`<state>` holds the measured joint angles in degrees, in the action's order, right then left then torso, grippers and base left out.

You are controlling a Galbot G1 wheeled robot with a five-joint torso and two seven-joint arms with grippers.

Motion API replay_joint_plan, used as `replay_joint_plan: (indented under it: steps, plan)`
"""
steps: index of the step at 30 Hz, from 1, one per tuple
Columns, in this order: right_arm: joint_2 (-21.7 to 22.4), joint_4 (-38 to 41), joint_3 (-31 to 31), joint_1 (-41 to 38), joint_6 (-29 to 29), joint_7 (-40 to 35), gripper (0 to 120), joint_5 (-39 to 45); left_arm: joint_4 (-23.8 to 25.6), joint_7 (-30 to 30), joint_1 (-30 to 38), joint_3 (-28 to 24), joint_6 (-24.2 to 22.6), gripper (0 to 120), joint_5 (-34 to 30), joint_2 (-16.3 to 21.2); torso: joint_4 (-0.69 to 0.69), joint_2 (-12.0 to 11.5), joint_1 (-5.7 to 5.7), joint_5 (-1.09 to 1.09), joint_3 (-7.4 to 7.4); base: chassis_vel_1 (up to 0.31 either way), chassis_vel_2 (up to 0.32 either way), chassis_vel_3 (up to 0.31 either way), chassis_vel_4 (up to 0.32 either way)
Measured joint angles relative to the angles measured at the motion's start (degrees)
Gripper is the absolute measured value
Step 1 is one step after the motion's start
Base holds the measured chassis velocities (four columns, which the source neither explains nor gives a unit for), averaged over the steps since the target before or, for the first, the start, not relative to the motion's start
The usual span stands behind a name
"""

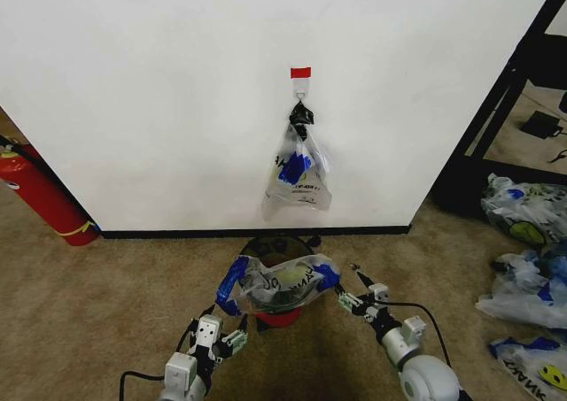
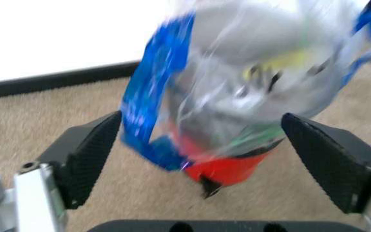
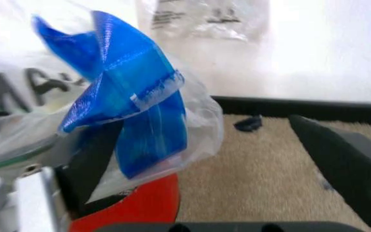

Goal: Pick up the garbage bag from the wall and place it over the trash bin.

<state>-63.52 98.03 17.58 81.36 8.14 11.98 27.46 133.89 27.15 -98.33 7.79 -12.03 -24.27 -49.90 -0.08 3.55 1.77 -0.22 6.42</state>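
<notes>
Both end effectors, left [image 1: 232,337] and right [image 1: 350,302], gape wide, gripping nothing; garbage bag [image 1: 279,283] drapes over the trash bin [image 1: 282,315], lower centre — nearly done.

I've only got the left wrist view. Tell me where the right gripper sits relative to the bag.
Observer: The right gripper is open beside the garbage bag, at its blue handle, on the robot's right.
Operator: Report whether the bag is over the bin.
Observer: It is draped over the trash bin, whose red base shows beneath.
Operator: Say what hangs on the wall.
Observer: A clipped bundle of bags hangs from the hook.
</notes>
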Motion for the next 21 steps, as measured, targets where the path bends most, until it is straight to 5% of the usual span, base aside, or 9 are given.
replay_joint_plan:
  steps: [12, 20, 21]
  plan:
    - [3.4, -0.5, 5.9, 1.9, 6.0, 6.5, 100, -10.3, 6.6, 1.4, -0.8, 3.2, -1.8, 100, 0.1, 3.1, 0.0, 0.0, 0.0, 0.0, 0.0, 0.0, 0.0, 0.0, 0.0]
    - [6.5, -0.7, 11.3, 3.5, 8.0, 16.2, 100, -9.5, 4.8, -0.4, 12.9, 6.5, -7.1, 100, -11.7, 7.1, -0.08, 0.0, 0.0, -0.01, 0.01, 0.0, 0.0, 0.0, 0.0]
    - [7.2, -1.4, 11.1, 2.8, 8.3, 18.4, 100, -9.0, 4.2, -0.9, 13.5, 7.2, -7.7, 100, -12.5, 7.3, 0.0, 0.0, 0.0, 0.0, 0.01, 0.0, 0.0, 0.0, 0.0]
